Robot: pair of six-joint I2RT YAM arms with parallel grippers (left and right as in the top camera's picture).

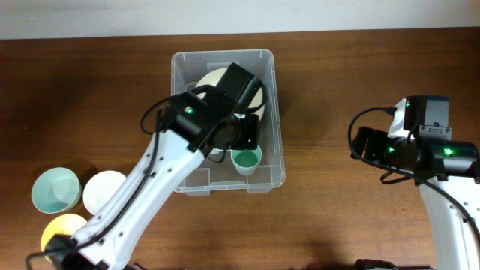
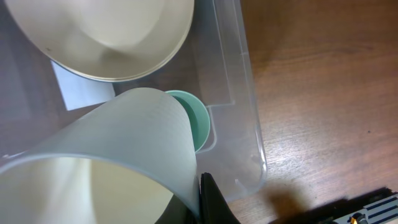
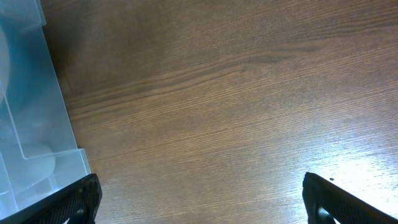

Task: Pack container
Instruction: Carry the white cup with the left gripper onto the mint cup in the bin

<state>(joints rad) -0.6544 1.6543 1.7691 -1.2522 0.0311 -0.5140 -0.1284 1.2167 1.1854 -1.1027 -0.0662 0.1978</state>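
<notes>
One pale bowl (image 2: 124,143) hangs above the container (image 1: 222,54), rim pinched by the left gripper (image 2: 196,190) for packing; the right gripper (image 3: 200,202) idles open.

- This looks like a robotics lab or test station rather than a home, though little beyond the counter (image 1: 337,82) is in view.
- Two black-and-white robot arms, the left arm (image 1: 142,202) and the right arm (image 1: 450,217), show lit green lights and loose cables.
- The goods read as practice props: a clear container (image 1: 276,112), plastic bowls (image 1: 56,187) and a pale bowl (image 2: 124,155).
- A plain pale strip (image 1: 225,15) runs behind the wood-grain counter.
</notes>
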